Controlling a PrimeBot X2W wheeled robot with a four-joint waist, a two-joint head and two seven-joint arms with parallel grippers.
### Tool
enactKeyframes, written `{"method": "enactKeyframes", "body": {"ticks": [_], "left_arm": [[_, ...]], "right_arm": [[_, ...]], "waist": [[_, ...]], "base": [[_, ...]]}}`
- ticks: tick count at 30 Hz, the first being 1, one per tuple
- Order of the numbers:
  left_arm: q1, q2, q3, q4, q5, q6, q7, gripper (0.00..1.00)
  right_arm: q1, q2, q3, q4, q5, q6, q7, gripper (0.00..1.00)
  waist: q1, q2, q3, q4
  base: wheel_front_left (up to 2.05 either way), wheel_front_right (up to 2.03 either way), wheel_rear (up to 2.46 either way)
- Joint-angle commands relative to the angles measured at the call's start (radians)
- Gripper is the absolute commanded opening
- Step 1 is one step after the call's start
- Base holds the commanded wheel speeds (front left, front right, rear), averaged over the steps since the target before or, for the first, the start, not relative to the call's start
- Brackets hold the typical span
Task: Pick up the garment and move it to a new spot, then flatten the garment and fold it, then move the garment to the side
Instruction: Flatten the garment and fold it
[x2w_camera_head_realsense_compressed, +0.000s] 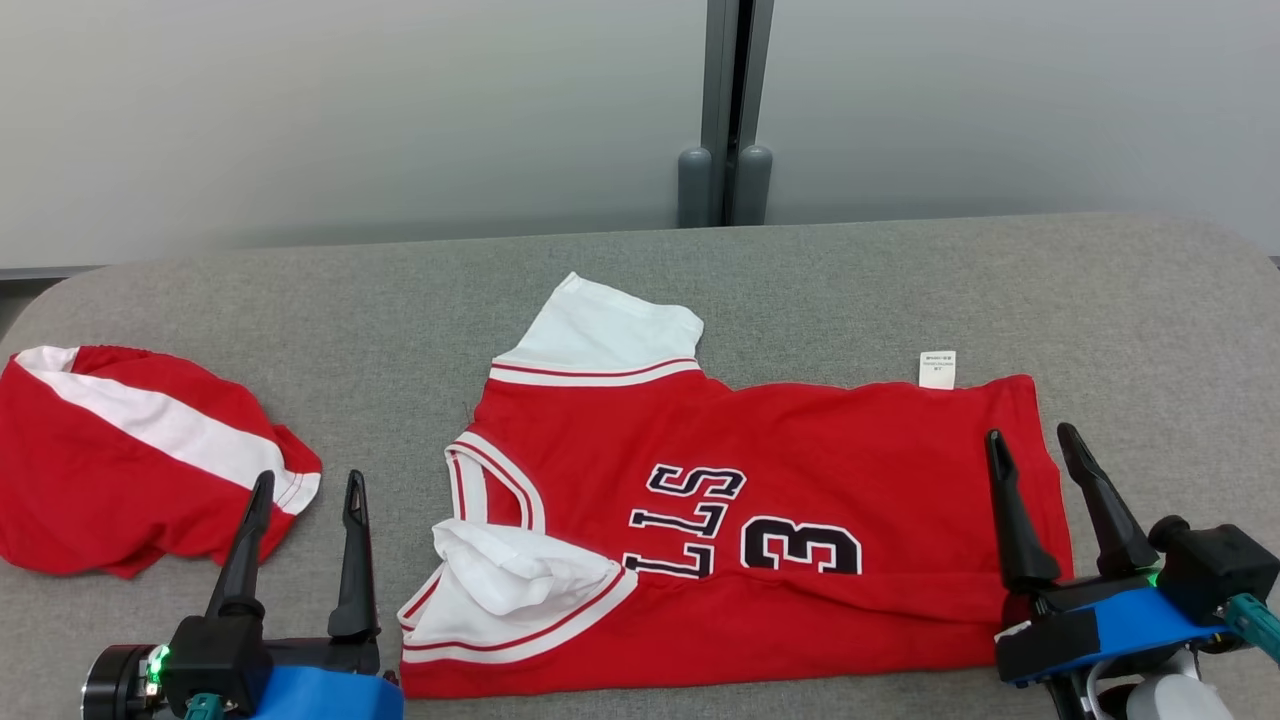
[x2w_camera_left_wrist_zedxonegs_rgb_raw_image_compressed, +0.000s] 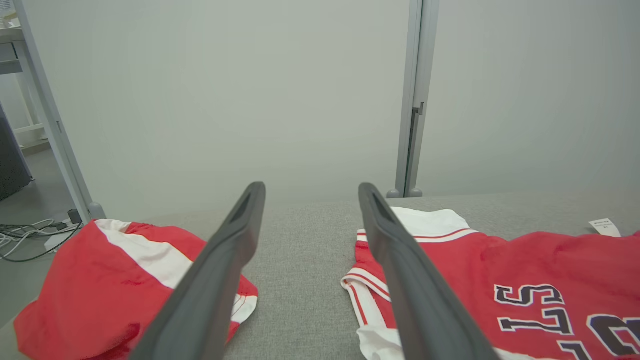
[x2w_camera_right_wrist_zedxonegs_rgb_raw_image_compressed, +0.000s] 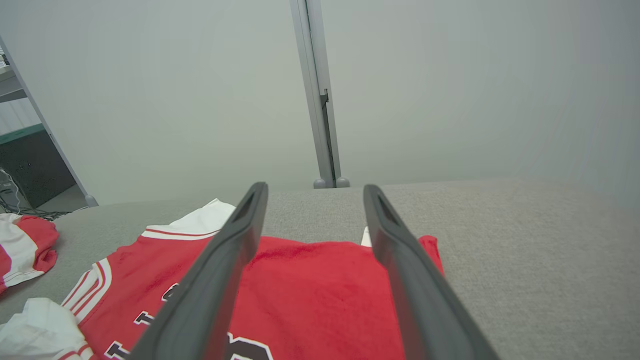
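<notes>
Beneath the right tool (x2w_camera_head_realsense_compressed: 1029, 432) (jaws apart) lies the jersey (x2w_camera_head_realsense_compressed: 800, 440).

Left gripper (x2w_camera_head_realsense_compressed: 305, 492) and right gripper (x2w_camera_head_realsense_compressed: 1033, 445) both spread, holding nothing.

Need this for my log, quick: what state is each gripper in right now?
Left gripper: open, holding nothing.
Right gripper: open, holding nothing, by the red shirt edge.

Soft, even, fairly bright light falls from above in all three views, leaving just a thin shadow along the lower edge of the garment (x2w_camera_head_realsense_compressed: 800, 470) on the tabletop (x2w_camera_head_realsense_compressed: 1150, 300). The head view is sharp. The wrist views bow at their edges, with the post (x2w_camera_left_wrist_zedxonegs_rgb_raw_image_compressed: 50, 115) at upper left leaning, and the gripper fingers (x2w_camera_left_wrist_zedxonegs_rgb_raw_image_compressed: 210, 290) turn soft toward the bottom.
</notes>
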Motion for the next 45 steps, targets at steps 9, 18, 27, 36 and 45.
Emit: {"method": "enactKeyframes", "body": {"ticks": [9,18,27,36,45], "left_arm": [[-0.014,-0.007,0.063,0.046,0.000,-0.040,-0.005,1.00],[-0.034,0.005,0.099,0.135,-0.011,-0.078,-0.005,1.00],[-0.043,0.004,0.110,0.149,-0.001,-0.083,-0.005,1.00],[-0.126,0.030,0.102,0.168,-0.008,-0.108,-0.001,1.00],[-0.453,0.133,0.039,0.190,-0.043,-0.166,0.094,1.00]], "right_arm": [[0.039,0.046,-0.001,0.009,-0.061,0.000,-0.028,1.00],[0.080,0.068,-0.028,0.026,-0.087,0.000,-0.031,1.00],[0.090,0.076,-0.046,0.033,-0.111,0.000,-0.031,1.00],[-0.004,0.045,-0.066,0.040,-0.132,0.000,0.005,1.00],[-0.257,-0.078,-0.063,0.064,-0.146,0.000,0.191,1.00]], "waist": [[0.0000,0.0000,-0.018,0.002],[0.0000,0.0000,-0.022,0.005],[0.0000,0.0000,-0.021,0.005],[0.0000,0.0000,0.022,-0.001],[0.0000,0.0000,0.150,-0.034]], "base": [[0.00,0.00,0.00],[0.00,0.00,0.00],[0.00,0.00,0.00],[0.00,0.00,0.00],[0.00,0.00,0.00]]}}
